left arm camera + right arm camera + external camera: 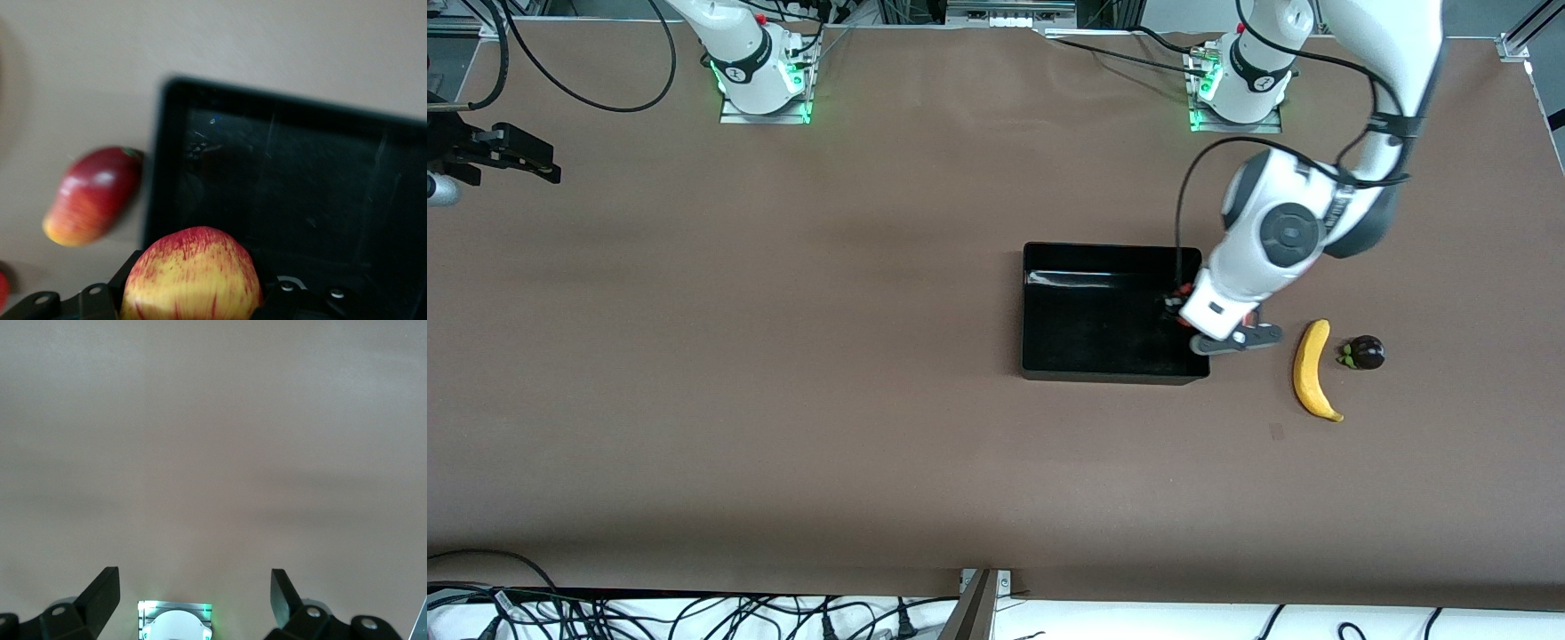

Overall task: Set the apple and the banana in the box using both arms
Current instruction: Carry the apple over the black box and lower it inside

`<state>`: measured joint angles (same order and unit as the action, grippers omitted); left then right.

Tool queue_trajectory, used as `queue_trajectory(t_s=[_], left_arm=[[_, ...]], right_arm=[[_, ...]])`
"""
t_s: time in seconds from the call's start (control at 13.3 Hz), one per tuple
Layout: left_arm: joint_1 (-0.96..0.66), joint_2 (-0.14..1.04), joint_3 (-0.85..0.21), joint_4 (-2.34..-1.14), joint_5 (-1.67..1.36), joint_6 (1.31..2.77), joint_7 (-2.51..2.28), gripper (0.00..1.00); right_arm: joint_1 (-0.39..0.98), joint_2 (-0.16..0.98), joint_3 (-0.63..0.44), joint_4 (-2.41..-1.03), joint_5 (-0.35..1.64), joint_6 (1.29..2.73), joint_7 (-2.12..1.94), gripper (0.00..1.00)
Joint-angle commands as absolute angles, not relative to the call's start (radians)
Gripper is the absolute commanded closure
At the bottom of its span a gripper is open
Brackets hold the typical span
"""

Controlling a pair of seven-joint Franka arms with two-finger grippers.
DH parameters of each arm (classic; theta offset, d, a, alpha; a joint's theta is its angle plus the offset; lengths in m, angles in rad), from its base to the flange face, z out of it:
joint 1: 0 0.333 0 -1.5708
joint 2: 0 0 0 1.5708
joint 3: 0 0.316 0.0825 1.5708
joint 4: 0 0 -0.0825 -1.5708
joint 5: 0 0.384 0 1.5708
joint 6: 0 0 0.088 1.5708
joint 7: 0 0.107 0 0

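Observation:
My left gripper (1181, 311) is shut on the apple (192, 267), a red and yellow streaked fruit. It holds the apple over the black box (1103, 311), just inside the box's wall at the left arm's end. In the left wrist view the box (300, 200) lies open and empty under the apple. The banana (1312, 369) lies on the table beside the box, toward the left arm's end. My right gripper (534, 160) waits open and empty over the table at the right arm's end, and its wrist view (193, 587) shows mostly bare table.
A dark purple fruit (1362, 353) lies beside the banana. A red-yellow mango (93, 197) lies on the table just outside the box wall, hidden under the left arm in the front view. The right arm's base (175, 623) shows between the right fingers.

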<state>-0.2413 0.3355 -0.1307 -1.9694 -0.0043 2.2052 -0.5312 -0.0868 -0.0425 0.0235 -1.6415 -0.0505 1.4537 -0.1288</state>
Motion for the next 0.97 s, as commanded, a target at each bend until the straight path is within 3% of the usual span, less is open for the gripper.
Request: queue_trajectory(t_s=[0.0, 0.9], left_arm=[[-0.259, 0.351, -0.169, -1.974, 0.012, 2.197, -0.59, 0.84], [-0.314, 0.46, -0.311, -2.002, 0.012, 2.318, -0.646, 0.84]], right_arm=[[-0.098, -0.035, 0.038, -1.618, -0.055, 1.437, -0.12, 0.0], [-0.097, -0.034, 0.043, -1.618, -0.061, 1.439, -0.121, 0.0]])
